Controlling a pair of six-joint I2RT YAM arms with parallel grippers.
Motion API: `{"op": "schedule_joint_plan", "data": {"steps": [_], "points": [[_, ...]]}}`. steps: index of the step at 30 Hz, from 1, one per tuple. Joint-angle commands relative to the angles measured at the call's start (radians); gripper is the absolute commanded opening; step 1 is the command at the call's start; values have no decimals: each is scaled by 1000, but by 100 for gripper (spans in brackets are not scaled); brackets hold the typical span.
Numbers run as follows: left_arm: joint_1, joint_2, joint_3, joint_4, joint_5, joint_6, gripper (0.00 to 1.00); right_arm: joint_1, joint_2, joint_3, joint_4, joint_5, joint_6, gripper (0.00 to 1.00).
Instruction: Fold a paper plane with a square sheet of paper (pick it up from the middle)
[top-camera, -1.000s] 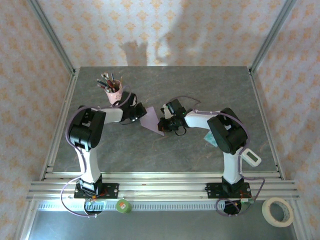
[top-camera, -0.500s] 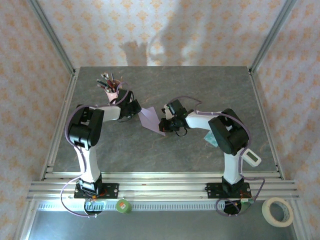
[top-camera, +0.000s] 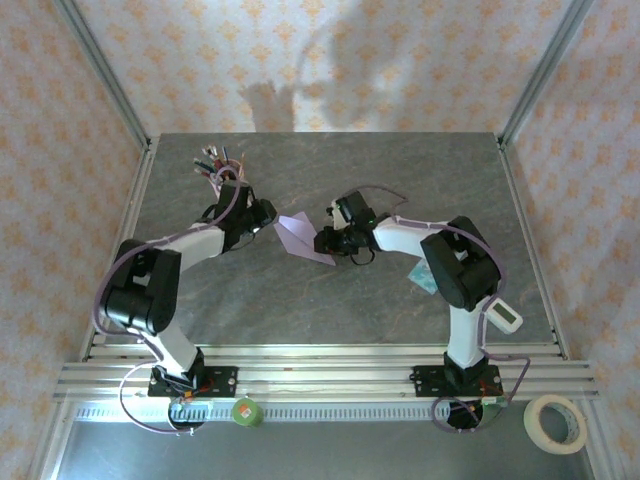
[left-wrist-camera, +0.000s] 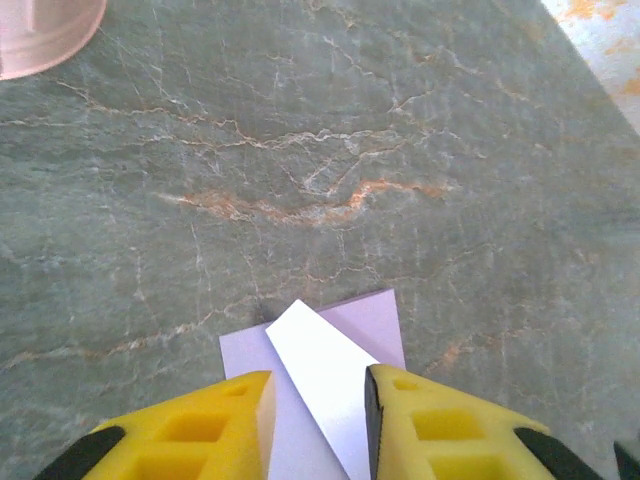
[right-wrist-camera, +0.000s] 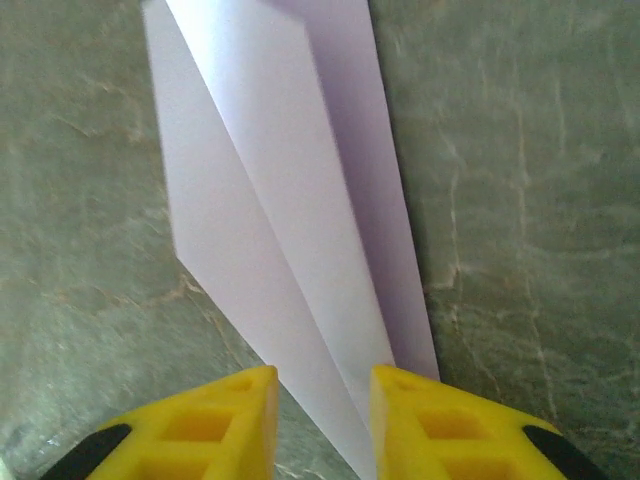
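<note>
At wrists, left gripper (left-wrist-camera: 318, 388) jaws parted astride tail end, pinching nothing; right gripper (right-wrist-camera: 323, 380) likewise parted astride sharp tip. Paper plane (top-camera: 303, 238) lies on table (top-camera: 420, 170), between both grippers. I judge folding done: tip, crease, wings formed

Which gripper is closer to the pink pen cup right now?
Left. The left gripper is close to the pink pen cup, at the paper plane's left edge; the right gripper is beyond the plane, at its right edge.
</note>
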Motion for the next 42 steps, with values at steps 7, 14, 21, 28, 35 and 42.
{"op": "schedule_joint_plan", "data": {"steps": [7,14,21,28,35,42], "points": [[-13,-65,-109,142,114,-56,39,-15,-23,69,57,-3,16,30],[-14,-63,-161,192,122,-96,47,-24,51,153,19,60,-48,41],[-12,-84,-195,206,102,-110,54,-27,129,228,-13,18,-117,41],[-12,-79,-200,213,108,-116,56,-27,169,262,-32,-31,-146,37],[-10,-96,-197,222,125,-123,57,-32,143,242,31,-69,-135,11],[1,-167,-227,322,224,-177,60,-59,40,167,242,-170,16,5]]}}
